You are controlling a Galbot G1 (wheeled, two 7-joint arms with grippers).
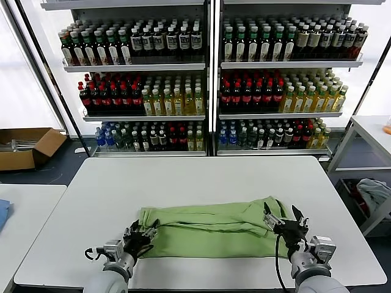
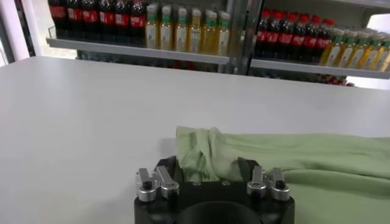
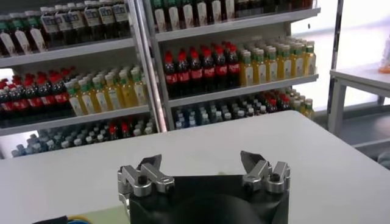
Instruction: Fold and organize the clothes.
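Green polo shirt (image 1: 214,226) bunched between left fingers (image 2: 159,178) closing on it, right fingers (image 3: 259,171) open above its far end

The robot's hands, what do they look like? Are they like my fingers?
Not quite. The left gripper and right gripper are black claws with silver metal joints held by dark screws. Behind them come grey, rounded wrists and arms, with thin black cables looping alongside.

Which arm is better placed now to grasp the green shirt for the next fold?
Probably the left: the left gripper already has the green shirt between its fingers, while the right gripper is open above the other end.
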